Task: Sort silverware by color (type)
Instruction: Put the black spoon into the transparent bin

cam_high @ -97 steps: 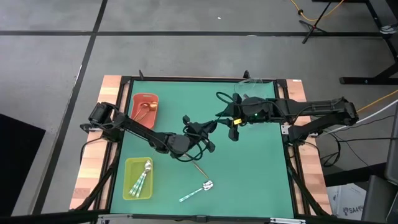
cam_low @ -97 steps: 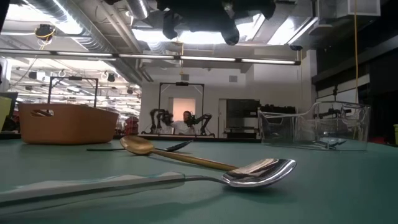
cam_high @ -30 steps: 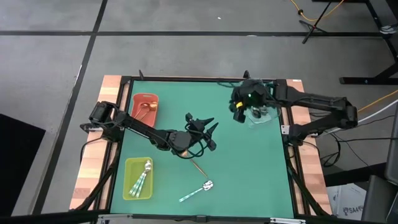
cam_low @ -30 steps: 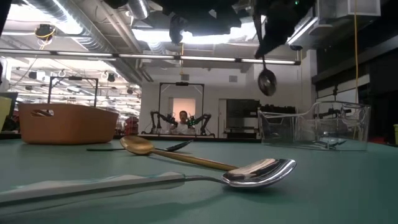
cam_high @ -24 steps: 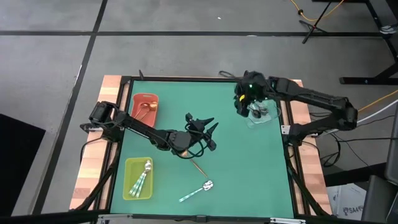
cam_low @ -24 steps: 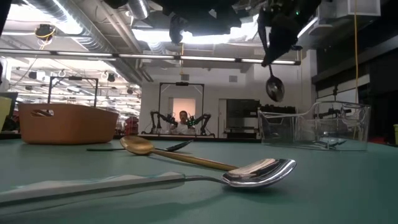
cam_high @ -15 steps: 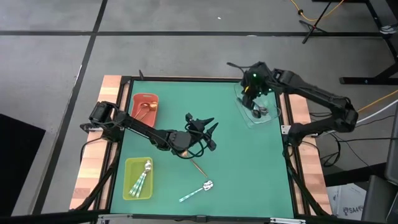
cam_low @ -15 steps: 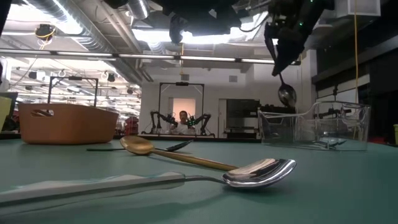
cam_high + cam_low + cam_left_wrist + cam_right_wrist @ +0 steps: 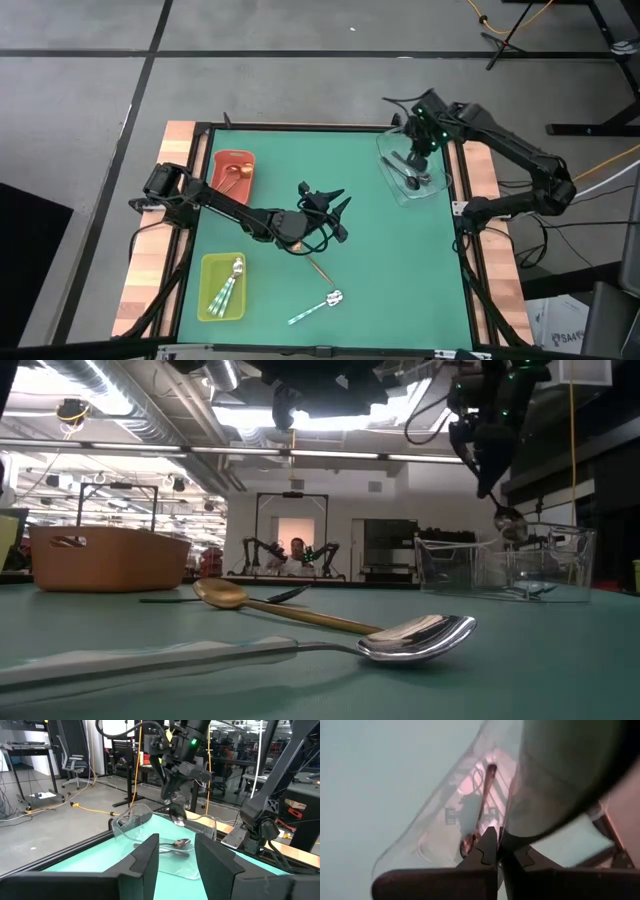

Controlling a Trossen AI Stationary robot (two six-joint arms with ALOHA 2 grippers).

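Observation:
My right gripper (image 9: 418,150) hangs over the clear tray (image 9: 413,170) at the table's far right, shut on a dark spoon (image 9: 510,522). The spoon's bowl is about level with the tray's rim. More dark spoons (image 9: 175,843) lie in that tray. My left gripper (image 9: 325,205) stands open over the middle of the table, nothing between its fingers (image 9: 150,860). A copper spoon (image 9: 320,270) and a mint-handled spoon (image 9: 318,308) lie flat on the green mat near the front. My right gripper pinches the dark spoon by its handle (image 9: 493,488) close to the bowl, between its two fingers, coming from above and pointing down. The spoon hangs with its bowl below the fingers, slightly tilted, clear of the table and over the clear tray.
A red tray (image 9: 233,172) with copper spoons sits at the far left. A yellow-green tray (image 9: 222,287) with mint-handled spoons sits at the near left. The mat's raised frame (image 9: 320,127) runs round the table.
My right gripper has carried the dark spoon toward the table's right and far edges, from beside the clear tray to over it. It has also gone down, so the hanging bowl has sunk to about the tray's rim. The spoon stays hanging.

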